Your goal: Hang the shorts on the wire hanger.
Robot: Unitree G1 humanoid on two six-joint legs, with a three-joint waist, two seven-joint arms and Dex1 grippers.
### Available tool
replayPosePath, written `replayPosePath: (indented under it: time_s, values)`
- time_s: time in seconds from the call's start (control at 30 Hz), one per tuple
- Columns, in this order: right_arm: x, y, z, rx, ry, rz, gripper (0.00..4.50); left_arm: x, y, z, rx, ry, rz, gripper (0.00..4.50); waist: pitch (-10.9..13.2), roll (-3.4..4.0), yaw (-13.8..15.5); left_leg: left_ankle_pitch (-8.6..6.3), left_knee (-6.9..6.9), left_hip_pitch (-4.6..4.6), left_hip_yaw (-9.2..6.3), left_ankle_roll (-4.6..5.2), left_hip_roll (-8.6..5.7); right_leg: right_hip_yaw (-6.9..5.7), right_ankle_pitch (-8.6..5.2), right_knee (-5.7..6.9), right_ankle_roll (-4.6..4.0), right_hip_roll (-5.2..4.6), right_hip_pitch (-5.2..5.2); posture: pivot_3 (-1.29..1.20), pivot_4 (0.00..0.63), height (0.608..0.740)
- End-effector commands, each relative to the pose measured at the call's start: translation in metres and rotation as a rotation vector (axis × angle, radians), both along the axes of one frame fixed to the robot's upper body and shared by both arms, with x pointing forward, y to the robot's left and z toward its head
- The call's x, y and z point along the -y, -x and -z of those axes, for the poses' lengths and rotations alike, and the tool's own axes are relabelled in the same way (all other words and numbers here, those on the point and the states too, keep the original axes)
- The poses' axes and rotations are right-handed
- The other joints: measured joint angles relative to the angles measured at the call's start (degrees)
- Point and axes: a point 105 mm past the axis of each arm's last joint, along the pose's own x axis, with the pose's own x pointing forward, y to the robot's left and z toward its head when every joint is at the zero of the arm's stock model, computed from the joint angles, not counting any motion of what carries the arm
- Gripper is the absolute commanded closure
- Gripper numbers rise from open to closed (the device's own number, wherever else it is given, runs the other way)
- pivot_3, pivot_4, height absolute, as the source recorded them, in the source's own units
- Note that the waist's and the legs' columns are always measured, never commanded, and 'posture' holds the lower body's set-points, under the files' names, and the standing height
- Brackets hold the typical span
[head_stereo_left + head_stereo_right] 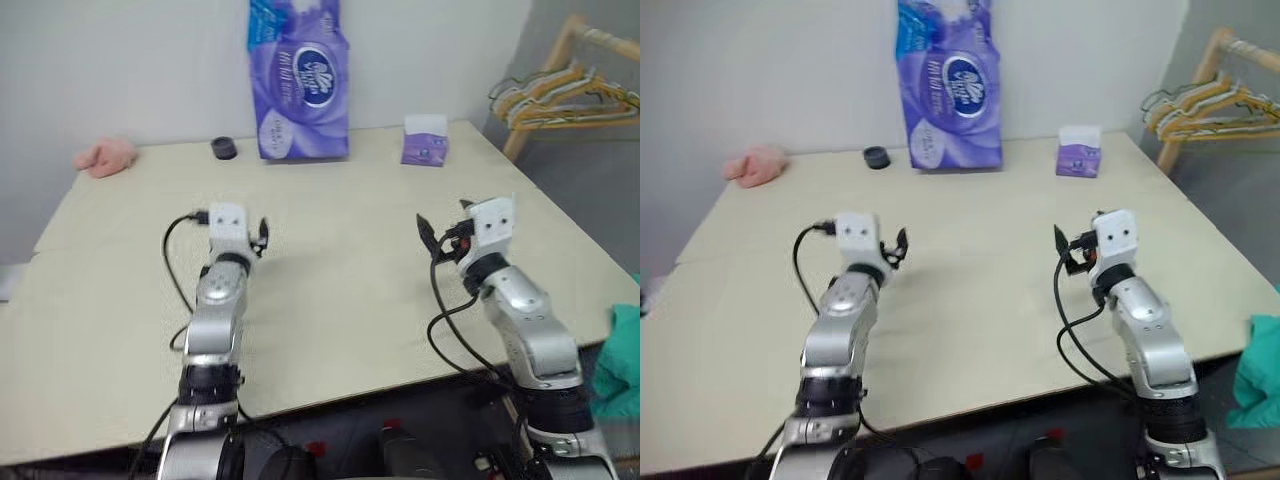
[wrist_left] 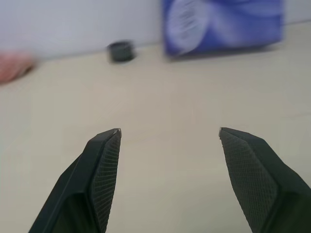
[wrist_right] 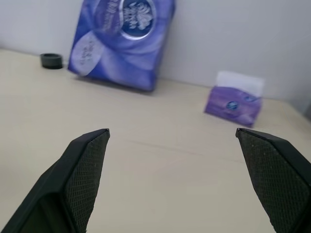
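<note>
Both arms reach level over the table (image 1: 330, 300), nothing held.

The tall purple tissue pack (image 1: 300, 80) stands at the far edge; just left of it lies a small black ring (image 1: 224, 148), further left a pink cloth (image 1: 105, 157), right of it a small tissue box (image 1: 425, 140). Left gripper (image 2: 167, 138) and right gripper (image 3: 172, 136) have fingers spread apart. Teal shorts (image 1: 622, 360) hang beyond the table's near-right corner, well away from the pack; the wire hanger cannot be told among the hangers (image 1: 560, 98) right of it.

Tissue pack (image 1: 300, 80) at table (image 1: 330, 290) back; ring (image 1: 224, 149) left; shorts (image 1: 622, 360), probably, off right edge.
</note>
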Motion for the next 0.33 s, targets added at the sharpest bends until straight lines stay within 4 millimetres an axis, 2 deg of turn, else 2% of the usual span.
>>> replayPosePath:
  time_s: [0.03, 0.13, 0.33]
  values:
    - [-0.0059, -0.0088, -0.0068, 0.054, -0.026, -0.009, 0.06, -0.0027, 0.0076, -0.0102, 0.068, 0.02, -0.03, 1.09, -0.1, -0.15, 1.98, 0.04, 0.01, 0.0, -0.05, -0.06, 0.0, -0.07, 0.06, 0.01, -0.09, 0.0, 0.0, 0.09, 0.032, 0.74]
    - [-0.0061, -0.0161, -0.0012, 0.044, -0.035, -0.004, 0.06, -0.0055, 0.0119, -0.0018, 0.053, 0.033, -0.037, 1.09, -0.22, -0.29, 4.03, 0.25, 0.01, 0.01, -0.2, -0.17, 0.0, -0.26, 0.23, -0.01, -0.3, 0.01, 0.08, 0.11, 0.031, 0.74]
    - [-0.0064, -0.0186, 0.0032, 0.037, -0.028, -0.025, 0.06, -0.0057, 0.0102, -0.0058, 0.08, 0.022, -0.014, 1.09, -0.49, -0.26, 4.32, 0.43, -0.03, 0.0, -0.84, -0.36, 0.01, -1.09, 0.23, -0.06, -0.47, 0.03, 0.29, 0.14, 0.036, 0.74]
